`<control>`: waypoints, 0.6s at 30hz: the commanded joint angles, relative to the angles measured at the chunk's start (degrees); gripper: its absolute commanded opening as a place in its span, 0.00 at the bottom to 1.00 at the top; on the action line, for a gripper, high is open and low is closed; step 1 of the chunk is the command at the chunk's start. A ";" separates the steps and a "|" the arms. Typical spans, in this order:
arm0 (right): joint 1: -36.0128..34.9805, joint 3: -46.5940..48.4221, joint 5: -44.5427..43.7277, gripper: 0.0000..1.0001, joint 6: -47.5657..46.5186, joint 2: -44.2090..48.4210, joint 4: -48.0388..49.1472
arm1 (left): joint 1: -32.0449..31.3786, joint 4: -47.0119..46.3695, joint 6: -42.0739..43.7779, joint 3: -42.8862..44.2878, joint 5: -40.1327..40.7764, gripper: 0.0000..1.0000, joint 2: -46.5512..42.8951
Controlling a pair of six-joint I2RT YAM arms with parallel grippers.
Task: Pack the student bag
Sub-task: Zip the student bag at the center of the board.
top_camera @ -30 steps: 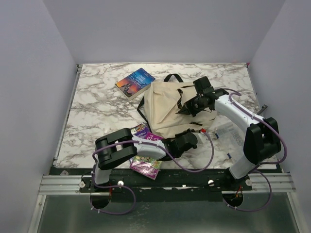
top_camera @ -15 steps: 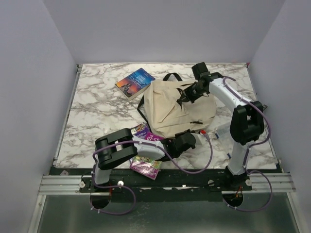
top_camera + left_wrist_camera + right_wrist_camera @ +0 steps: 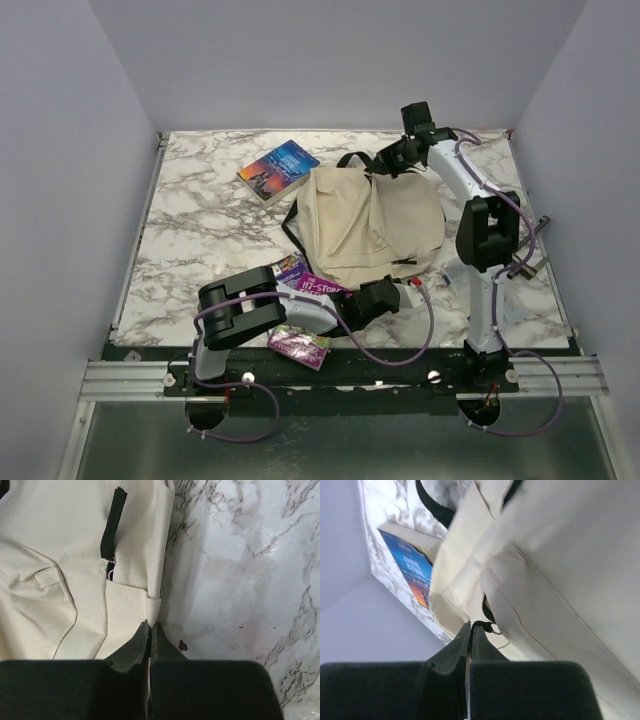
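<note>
Top external view gives you the student bag (image 3: pixel 365 225) lying near the middle of the marble table (image 3: pixel 200 230), cream cloth up, with its black straps (image 3: pixel 352 158) looping off the far edge. Your right gripper (image 3: pixel 382 165) sits at the middle of the bag's far edge, and your left gripper (image 3: pixel 392 290) reaches in low at its near edge. On the left wrist camera the left gripper (image 3: pixel 149 629) has its jaws pressed together on the bag's edge. The hem by a pocket corner runs straight into the seam between the tips, with bare marble just to the right and a black tab (image 3: pixel 111 525) higher up on the cloth. On the right wrist camera the right gripper (image 3: pixel 470 627) is likewise closed tight, nipping the black cord of the zip pull. A blue paperback (image 3: pixel 279 170) lies just beyond the bag's far left corner, apart from it. A purple book (image 3: pixel 318 284) lies beside the bag's near left edge, partly under the left arm. Another colourful book (image 3: pixel 298 343) lies at the table's near edge under that arm.
</note>
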State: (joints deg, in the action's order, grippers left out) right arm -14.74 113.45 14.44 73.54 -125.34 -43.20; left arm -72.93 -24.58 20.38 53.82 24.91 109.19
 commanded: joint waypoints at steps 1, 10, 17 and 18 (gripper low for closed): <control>2.13 10.45 -0.57 0.01 3.28 -7.58 16.11 | -4.08 0.07 -4.17 -1.72 -12.73 0.00 2.05; 3.33 22.52 3.44 0.01 2.08 -20.89 21.76 | -3.89 -0.65 -3.69 -1.48 -13.28 0.00 2.34; 3.94 28.48 0.78 0.01 -14.15 -20.24 18.19 | -3.69 -0.27 -4.18 -0.96 -14.15 0.00 1.98; 4.37 27.68 1.21 0.06 -17.97 -18.35 16.15 | -3.54 0.34 -4.28 -0.69 -14.35 0.00 1.80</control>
State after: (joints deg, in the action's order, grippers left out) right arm -13.02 134.41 20.45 67.44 -146.82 -39.70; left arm -72.75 -26.94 19.97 53.60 24.18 109.97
